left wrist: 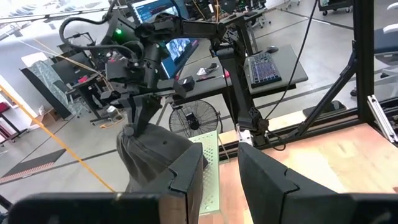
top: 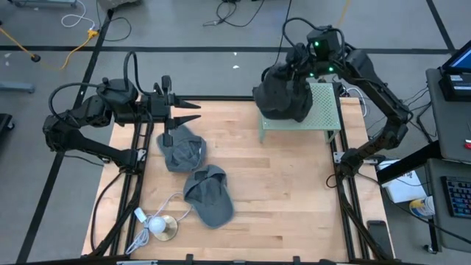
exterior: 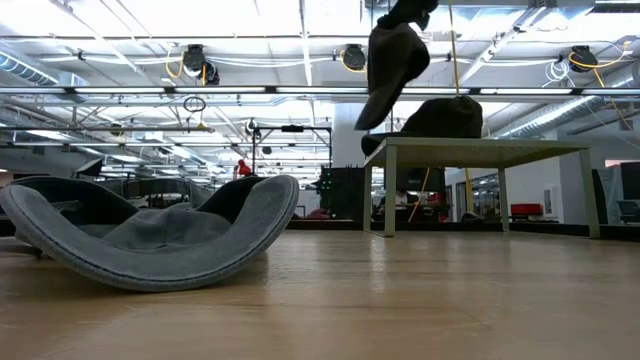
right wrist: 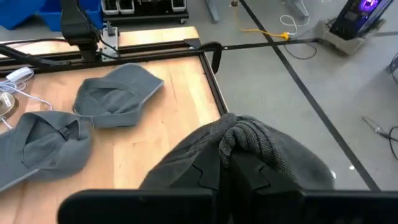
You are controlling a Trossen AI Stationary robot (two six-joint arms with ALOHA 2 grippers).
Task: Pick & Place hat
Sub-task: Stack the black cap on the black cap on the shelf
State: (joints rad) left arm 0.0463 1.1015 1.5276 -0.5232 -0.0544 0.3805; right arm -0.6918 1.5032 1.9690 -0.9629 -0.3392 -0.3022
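Note:
My right gripper (top: 296, 68) is shut on a dark grey brimmed hat (top: 282, 94), held over the left end of a small pale-green stand (top: 324, 110) at the table's far right. The low view shows the hat (exterior: 392, 58) hanging above the stand (exterior: 480, 150), where a second dark mound (exterior: 442, 118) lies. Two lighter grey caps lie on the table, one (top: 181, 150) by the left arm and one (top: 209, 196) nearer the front. My left gripper (top: 197, 111) is open and empty at the table's far left, fingers pointing right. My right gripper pinches a bunched fold of the hat's fabric (right wrist: 244, 138) between its two shut fingers, coming from above and pointing down. The hat hangs slack below the fingers, its lower tip (exterior: 368, 120) clear of the table, just above the stand's left end.
A white cable with a white plug and a gold disc (top: 160, 227) lies at the near left. Black frame rails run along the table's left (top: 140, 158) and right (top: 340, 158) sides. Bare wood (top: 280, 199) lies between the caps and the right rail.

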